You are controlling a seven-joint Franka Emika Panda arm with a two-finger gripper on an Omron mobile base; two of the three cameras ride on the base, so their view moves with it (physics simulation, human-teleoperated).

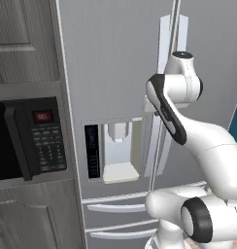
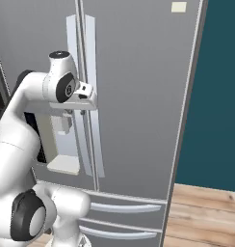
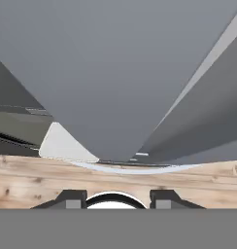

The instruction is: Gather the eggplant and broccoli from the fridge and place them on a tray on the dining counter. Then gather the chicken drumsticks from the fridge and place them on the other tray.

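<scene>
The arm reaches forward to the closed fridge (image 2: 138, 96), its claw (image 2: 88, 99) at the 2 vertical door handles (image 2: 85, 58). The hand view shows the 2 fingertips (image 3: 72, 199) parted, with no handle between them. Left of the handles sits the dispenser (image 1: 118, 153), beyond it a microwave (image 1: 28, 138).

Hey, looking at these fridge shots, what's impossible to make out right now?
- Fridge contents: doors shut in both base views, nothing inside shows.
- Stretch of door handle behind the gripper: the hand covers it in the right base view.
- Microwave display: too small to read, left base view.
</scene>
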